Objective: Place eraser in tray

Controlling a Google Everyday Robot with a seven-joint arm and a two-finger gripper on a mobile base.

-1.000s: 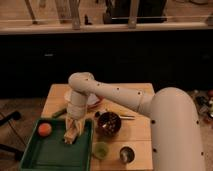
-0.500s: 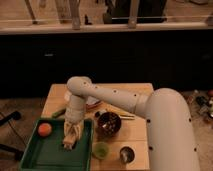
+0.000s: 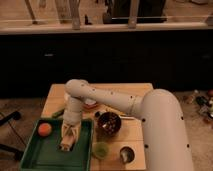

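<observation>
Camera view: the gripper (image 3: 66, 142) is lowered inside the dark-green tray (image 3: 35, 156), at five o'clock from an orange ball (image 3: 45, 129). Finger state cannot be told. Placement is judged underway; whether release has begun is unclear.

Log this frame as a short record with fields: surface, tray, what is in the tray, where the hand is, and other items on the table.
surface: wooden table
tray: dark-green tray at the table's front-left corner
in tray: orange round object near the far-left corner
hand: hand pointing down inside the tray, low over its floor
eraser: not distinguishable at the hand
other items: dark bowl right of the tray; small light-green cup by the tray's right rim; small metal cup further right
</observation>
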